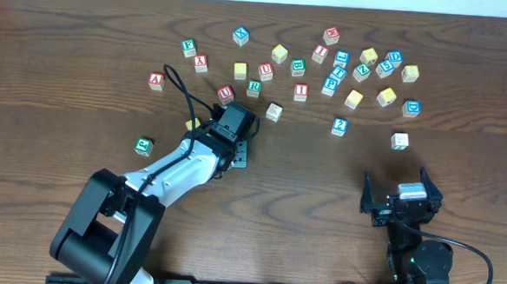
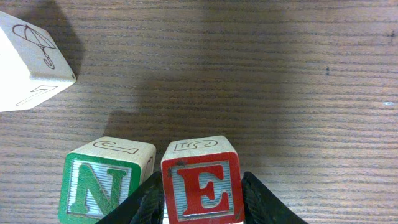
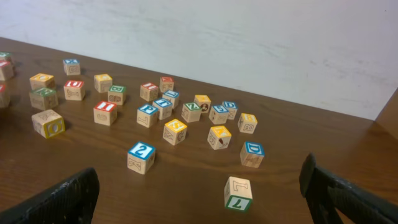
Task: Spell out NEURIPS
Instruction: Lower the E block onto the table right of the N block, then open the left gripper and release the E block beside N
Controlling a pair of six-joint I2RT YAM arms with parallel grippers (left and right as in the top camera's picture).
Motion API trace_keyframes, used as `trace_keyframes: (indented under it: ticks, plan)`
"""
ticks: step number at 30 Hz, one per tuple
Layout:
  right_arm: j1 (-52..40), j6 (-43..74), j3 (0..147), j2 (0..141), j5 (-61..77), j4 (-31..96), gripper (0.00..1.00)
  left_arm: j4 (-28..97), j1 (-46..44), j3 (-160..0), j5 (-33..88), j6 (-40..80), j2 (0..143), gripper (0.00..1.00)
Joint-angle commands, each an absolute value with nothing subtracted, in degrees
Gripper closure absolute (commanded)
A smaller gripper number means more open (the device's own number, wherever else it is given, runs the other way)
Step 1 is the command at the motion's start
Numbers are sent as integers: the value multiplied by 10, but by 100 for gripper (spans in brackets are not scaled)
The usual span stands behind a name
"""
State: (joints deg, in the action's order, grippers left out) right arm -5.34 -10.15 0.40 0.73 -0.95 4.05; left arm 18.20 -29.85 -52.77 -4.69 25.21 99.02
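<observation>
E cube (image 2: pixel 200 183) stands just beside N cube (image 2: pixel 102 186). Left gripper (image 2: pixel 202 196) closely flanks E; whether it grips is unclear. Right gripper (image 3: pixel 198 180) gapes wide, empty.

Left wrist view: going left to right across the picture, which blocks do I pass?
Pale cube with an umbrella drawing → green N cube → red E cube.
</observation>
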Motion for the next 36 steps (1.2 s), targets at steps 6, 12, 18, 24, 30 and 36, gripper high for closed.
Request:
trace_keyframes:
  ticks: [6,12,18,24,30,36]
  plan:
    - [-48,-105,3,4,-9,43,1,185,-299,-522,-56,247,998,60]
    - [-48,-105,3,4,-9,43,1,183,-299,-522,-56,247,998,60]
    - [-48,-105,3,4,-9,43,1,196,-299,-534,-51,244,995,60]
    - [-48,-105,3,4,-9,43,1,211,-299,-544,-51,243,994,60]
    - [-48,-105,3,4,-9,43,1,214,-299,-544,-50,242,989,61]
    - [-48,-105,3,4,-9,43,1,213,-299,-544,-50,239,988,60]
